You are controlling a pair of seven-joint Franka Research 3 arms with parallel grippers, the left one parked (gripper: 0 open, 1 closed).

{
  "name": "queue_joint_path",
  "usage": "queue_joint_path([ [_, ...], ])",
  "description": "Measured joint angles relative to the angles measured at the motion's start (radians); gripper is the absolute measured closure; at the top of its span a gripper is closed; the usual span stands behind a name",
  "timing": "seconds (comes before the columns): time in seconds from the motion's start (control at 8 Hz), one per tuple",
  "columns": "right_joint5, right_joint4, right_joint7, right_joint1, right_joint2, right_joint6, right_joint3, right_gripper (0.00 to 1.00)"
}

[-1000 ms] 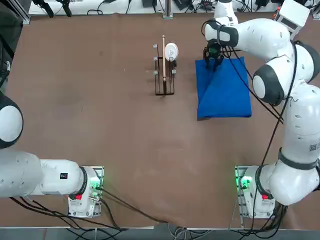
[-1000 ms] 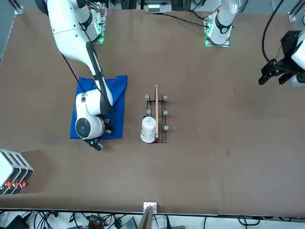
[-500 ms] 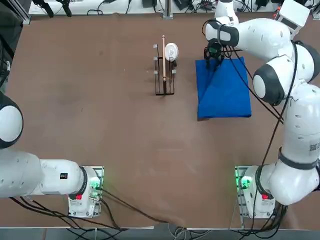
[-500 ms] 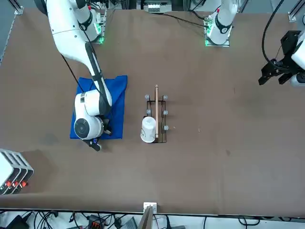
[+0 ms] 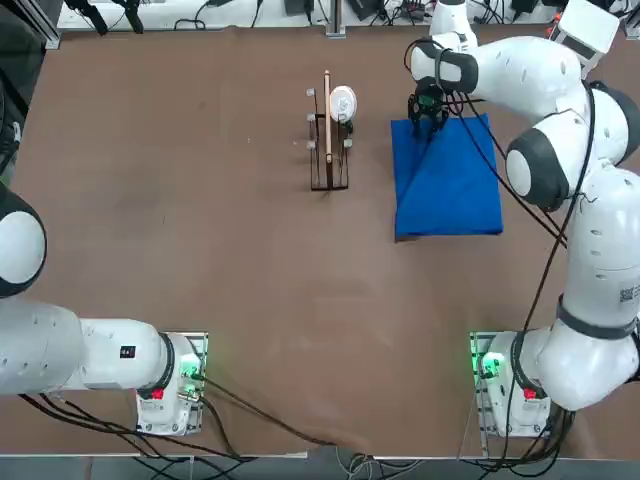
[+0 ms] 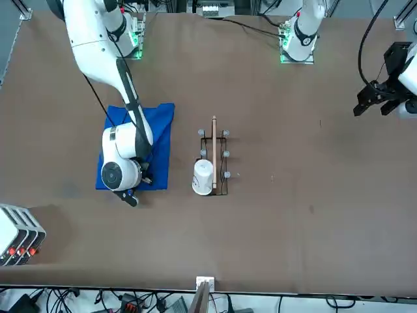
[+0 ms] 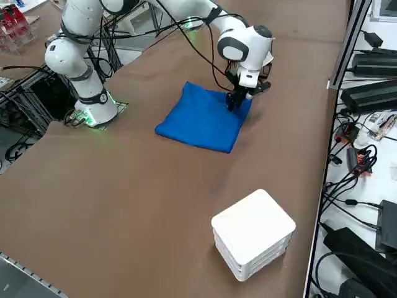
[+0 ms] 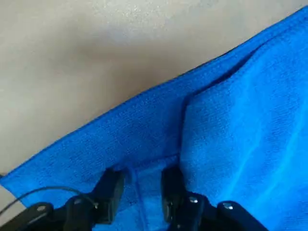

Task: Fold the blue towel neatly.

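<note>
From overhead, the blue towel [image 5: 447, 180] lies flat on the table's right half, the right gripper [image 5: 427, 112] at its far left corner. Across the table, a wire rack [image 6: 214, 156] stands beside it. The wrist camera shows the fingers [image 8: 111, 188] nearly closed, pinching a hem ridge (only a thin one), which could slip free when lifted, spoiling the fold.

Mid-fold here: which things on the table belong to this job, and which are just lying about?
Job:
- blue towel
- right gripper, fingers pinching a towel fold at its far edge

Lying about:
- wire rack with a white cup
- white box
</note>
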State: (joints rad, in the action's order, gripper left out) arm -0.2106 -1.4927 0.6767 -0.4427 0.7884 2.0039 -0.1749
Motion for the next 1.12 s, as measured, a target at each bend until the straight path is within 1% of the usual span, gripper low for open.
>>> queue_joint_path([
  [1.12, 0.0, 0.001, 0.0, 0.002, 0.0, 0.0, 0.0, 0.58],
])
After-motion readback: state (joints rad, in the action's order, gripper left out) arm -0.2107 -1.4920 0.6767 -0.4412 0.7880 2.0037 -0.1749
